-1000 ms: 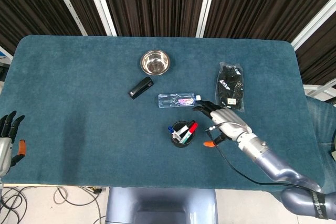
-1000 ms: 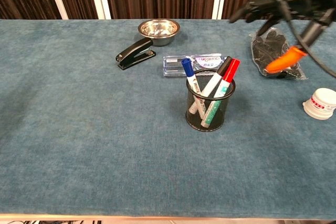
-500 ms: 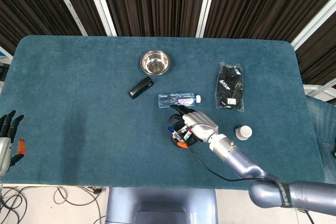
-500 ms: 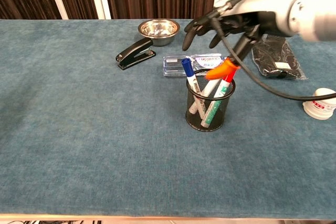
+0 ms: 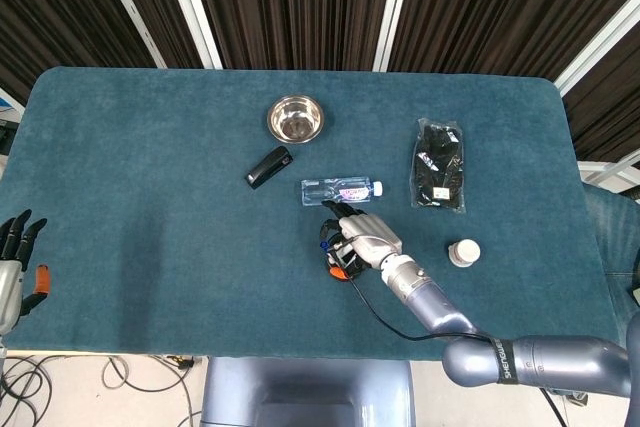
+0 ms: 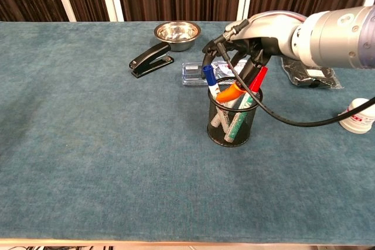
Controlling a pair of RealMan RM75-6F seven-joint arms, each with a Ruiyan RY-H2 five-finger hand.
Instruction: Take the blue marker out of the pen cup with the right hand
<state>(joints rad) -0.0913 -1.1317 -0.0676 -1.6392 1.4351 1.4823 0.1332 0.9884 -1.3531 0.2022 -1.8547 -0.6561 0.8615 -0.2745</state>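
A black mesh pen cup point(image 6: 233, 122) stands at the middle front of the blue table, also seen as the pen cup point(image 5: 337, 263) from the head. In it lean the blue marker point(image 6: 210, 78), a red marker point(image 6: 258, 78) and a black-capped one. My right hand point(image 6: 246, 44) hovers over the cup with its fingers spread and hanging around the marker tops. Its orange thumb tip point(image 6: 229, 92) lies just right of the blue marker's body, and I see no firm grip on it. In the head view the right hand point(image 5: 362, 236) hides most of the cup. My left hand point(image 5: 14, 259) is at the left edge, fingers apart, holding nothing.
Behind the cup lie a clear plastic bottle point(image 6: 202, 69), a black stapler point(image 6: 150, 59) and a steel bowl point(image 6: 177, 30). A black bagged item point(image 5: 440, 165) lies at the right. A small white jar point(image 6: 358, 115) stands to the right of the cup.
My right hand swung left from beside the black bag to above the pen cup, then dropped so its fingers and thumb reach the marker tops. The left hand stayed put.
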